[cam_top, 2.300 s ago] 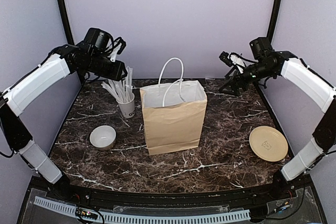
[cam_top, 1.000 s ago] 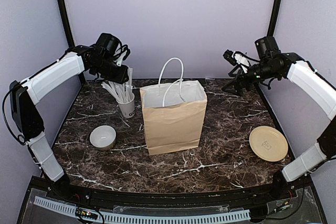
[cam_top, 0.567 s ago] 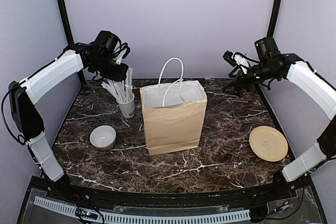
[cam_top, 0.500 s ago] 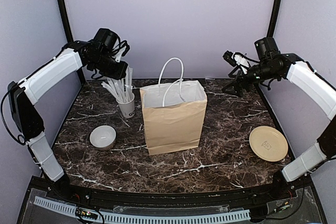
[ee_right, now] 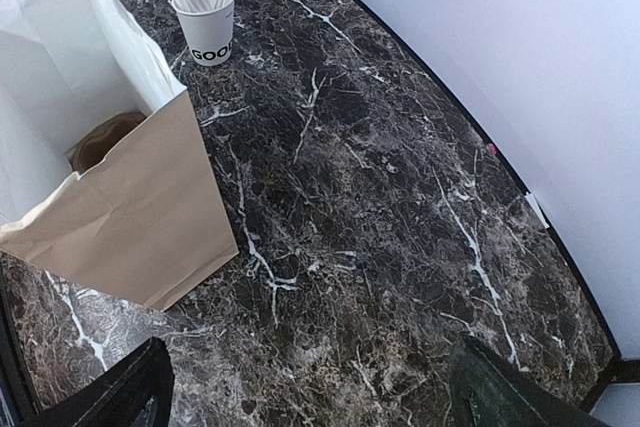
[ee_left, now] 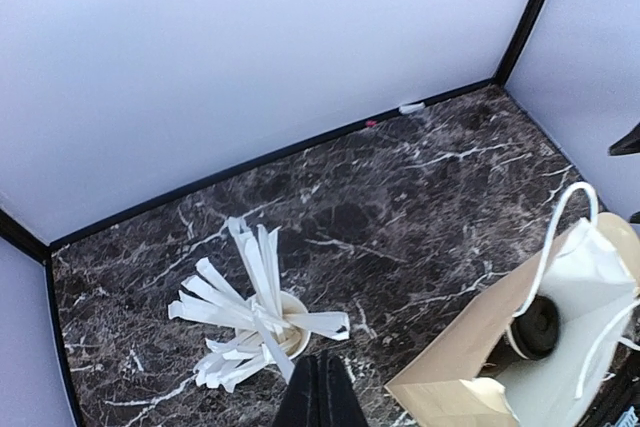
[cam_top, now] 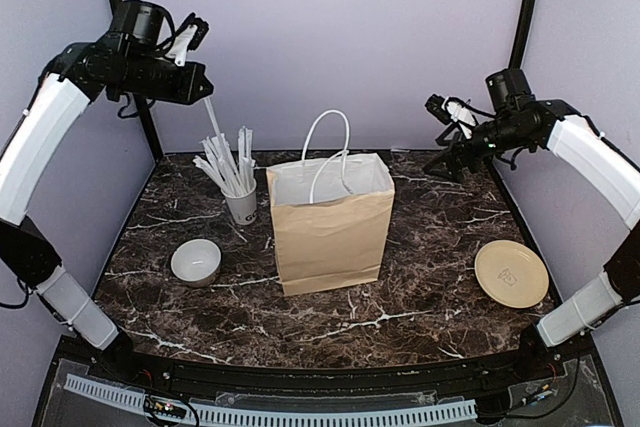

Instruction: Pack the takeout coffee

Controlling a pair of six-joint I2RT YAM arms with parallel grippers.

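Note:
The takeout coffee (ee_left: 536, 327) stands inside the brown paper bag (cam_top: 330, 227); only its round black lid shows, in the left wrist view. It is hidden in the top view. My left gripper (cam_top: 201, 87) is raised high above the back left of the table and is shut on a white stick (cam_top: 211, 115) that hangs below it. In the left wrist view the shut fingers (ee_left: 320, 392) pinch that stick (ee_left: 272, 345) above the white cup of sticks (ee_left: 285, 319). My right gripper (cam_top: 446, 143) hovers open and holding nothing at the back right, right of the bag (ee_right: 120, 197).
The white cup of sticks (cam_top: 240, 202) stands left of the bag. A white bowl (cam_top: 196, 261) sits at front left, and a tan plate (cam_top: 511, 273) at the right. The bag's white handles (cam_top: 328, 147) stick up. Walls close in the back and sides.
My left gripper closed at the stick cup, then rose up and to the left with one white stick in it. The right arm has not moved.

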